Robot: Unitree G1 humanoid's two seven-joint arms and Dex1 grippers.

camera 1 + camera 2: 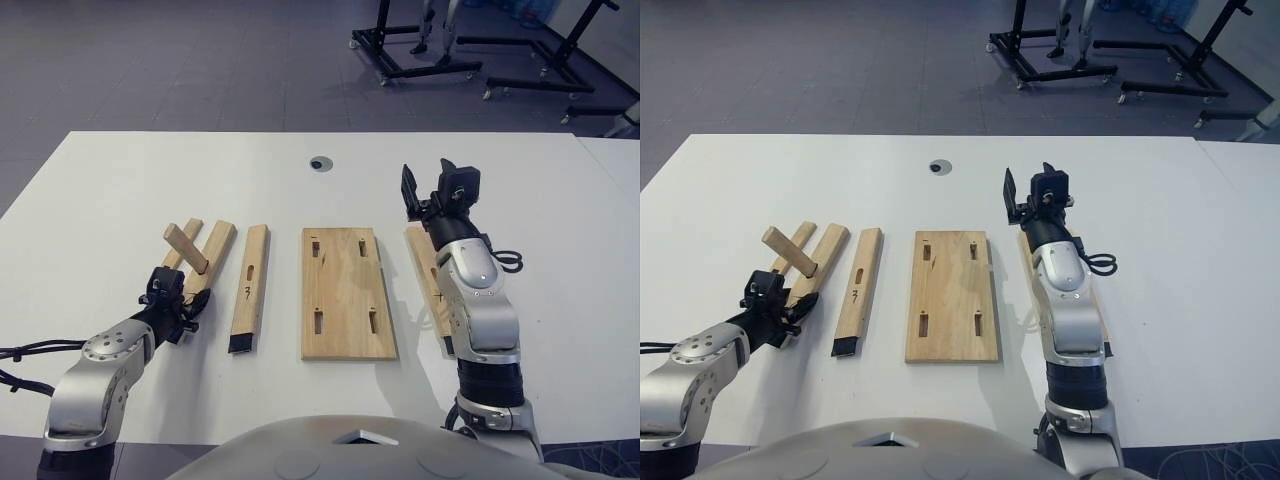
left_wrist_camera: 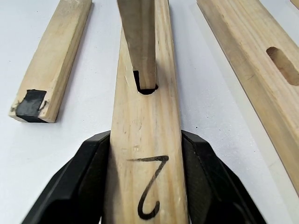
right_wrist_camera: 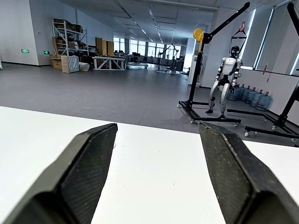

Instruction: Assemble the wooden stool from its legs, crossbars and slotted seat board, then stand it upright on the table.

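Partly beneath the right arm (image 1: 482, 300), one leg (image 1: 420, 260)

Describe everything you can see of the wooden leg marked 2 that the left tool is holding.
The leg marked 2 is a flat bar of light wood with visible grain and a handwritten 2 near its gripped end. It lies flat on the white table. The left tool is shut on its two long sides. A crossbar stands tilted with one end in the leg's dark slot.
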